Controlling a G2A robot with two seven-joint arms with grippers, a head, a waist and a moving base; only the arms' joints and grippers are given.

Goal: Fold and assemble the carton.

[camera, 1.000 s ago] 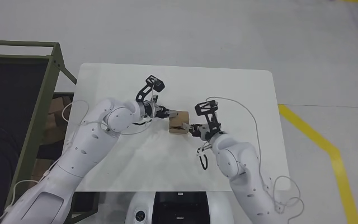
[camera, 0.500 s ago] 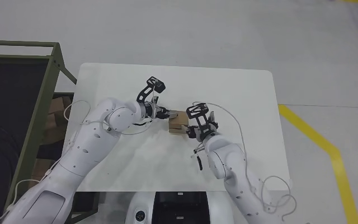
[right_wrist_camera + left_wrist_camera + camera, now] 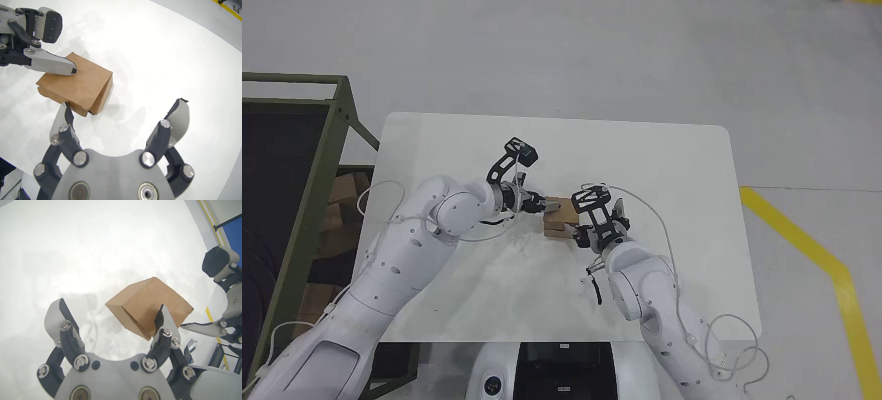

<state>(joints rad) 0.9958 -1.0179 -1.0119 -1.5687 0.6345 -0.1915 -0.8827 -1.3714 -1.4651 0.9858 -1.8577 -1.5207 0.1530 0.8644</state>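
Observation:
A small brown carton (image 3: pixel 560 224) lies near the middle of the white table (image 3: pixel 662 160), its flaps folded in and one end seam a little open (image 3: pixel 98 102). My left gripper (image 3: pixel 111 303) is open on one side of the carton (image 3: pixel 151 306). One of its fingers (image 3: pixel 56 65) presses down on the carton's top face. My right gripper (image 3: pixel 122 102) is open on the opposite side, wide apart. One of its fingertips (image 3: pixel 65 111) touches the lower edge of the carton (image 3: pixel 75 85), and the other hangs over bare table.
A green metal rack (image 3: pixel 302 150) holding cardboard stands off the table's left side. A yellow floor line (image 3: pixel 802 240) runs to the right. Thin cables (image 3: pixel 682 215) trail from the right arm across the table. Open table lies behind and in front of the carton.
The right arm has swung in toward the carton and turned its wrist, bringing one finger against the carton's edge. The left gripper and the carton have barely shifted.

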